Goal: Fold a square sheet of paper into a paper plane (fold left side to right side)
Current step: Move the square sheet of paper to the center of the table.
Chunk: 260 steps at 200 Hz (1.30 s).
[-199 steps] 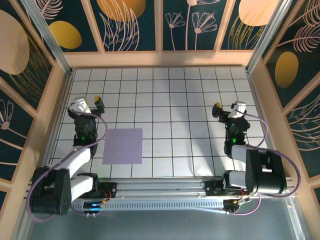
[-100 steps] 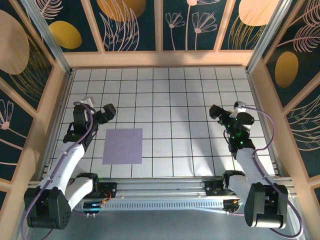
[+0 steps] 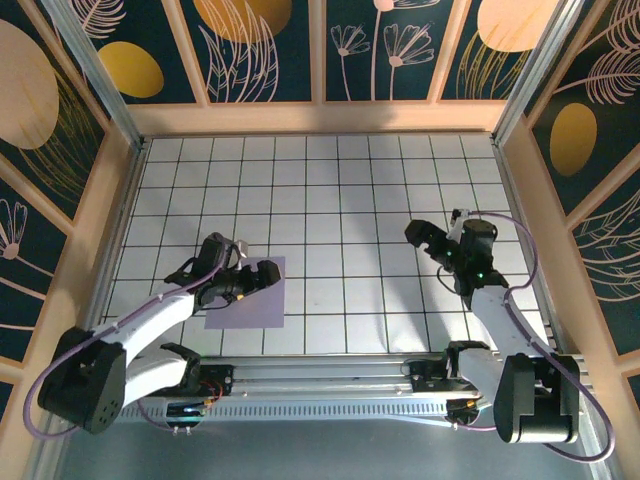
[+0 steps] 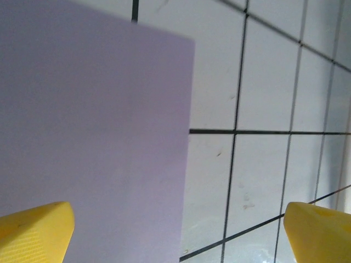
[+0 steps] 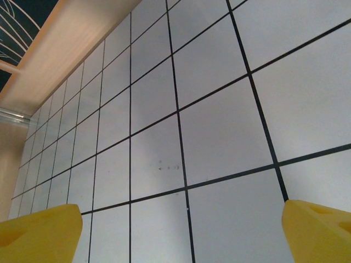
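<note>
Grid table (image 3: 340,200) gets viewed from high above its near edge. Square sheet of paper (image 4: 93,137) is shot close from the left wrist, also caught overhead; tiles (image 5: 219,131) are skimmed low from the right wrist.

Light falls evenly from above, and the overhead view is bright and sharp. The white table (image 3: 340,190) carries only faint grey bands of shadow, with a darker soft patch beneath the left arm (image 3: 150,318) on the sheet of paper (image 3: 245,316). The side walls (image 3: 90,250) slant steeply at the frame's edges. Up close in the left wrist view the paper's edge is slightly soft and its surface shades dimmer to one side, while the right wrist view has crisp grid lines.
</note>
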{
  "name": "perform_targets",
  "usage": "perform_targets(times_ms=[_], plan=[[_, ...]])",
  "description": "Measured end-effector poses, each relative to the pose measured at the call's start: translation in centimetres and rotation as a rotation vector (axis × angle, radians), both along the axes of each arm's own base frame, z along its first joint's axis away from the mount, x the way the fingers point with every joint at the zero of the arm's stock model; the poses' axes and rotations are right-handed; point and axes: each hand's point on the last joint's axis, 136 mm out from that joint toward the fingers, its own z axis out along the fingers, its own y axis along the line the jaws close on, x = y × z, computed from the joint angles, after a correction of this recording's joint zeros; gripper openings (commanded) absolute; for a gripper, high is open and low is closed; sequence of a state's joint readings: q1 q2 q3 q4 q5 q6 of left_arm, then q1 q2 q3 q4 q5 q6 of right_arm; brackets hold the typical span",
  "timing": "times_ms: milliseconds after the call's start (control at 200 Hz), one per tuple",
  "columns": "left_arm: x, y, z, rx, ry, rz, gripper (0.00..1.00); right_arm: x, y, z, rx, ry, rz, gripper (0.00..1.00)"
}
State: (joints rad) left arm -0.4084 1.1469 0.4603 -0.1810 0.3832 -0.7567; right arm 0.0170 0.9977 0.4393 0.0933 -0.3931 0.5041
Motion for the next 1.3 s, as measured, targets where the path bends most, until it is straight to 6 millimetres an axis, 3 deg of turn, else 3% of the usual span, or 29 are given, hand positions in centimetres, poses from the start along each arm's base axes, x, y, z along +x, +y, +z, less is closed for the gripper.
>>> perform_targets(times_ms=[145, 606, 1301], plan=[[-0.3, -0.3, -1.8, 0.011, 0.061, 0.004, 0.97, -0.1, 0.2, 0.0, -0.005, 0.008, 0.002, 0.94], [1.5, -3.6, -1.5, -0.07, 0.046, 0.001, 0.97, -0.1, -0.4, -0.3, -0.035, 0.026, -0.028, 0.93], [3.5, -16.7, -0.9, -0.164, 0.087, -0.088, 0.98, 0.1, -0.8, -0.2, -0.051, 0.034, -0.049, 0.92]])
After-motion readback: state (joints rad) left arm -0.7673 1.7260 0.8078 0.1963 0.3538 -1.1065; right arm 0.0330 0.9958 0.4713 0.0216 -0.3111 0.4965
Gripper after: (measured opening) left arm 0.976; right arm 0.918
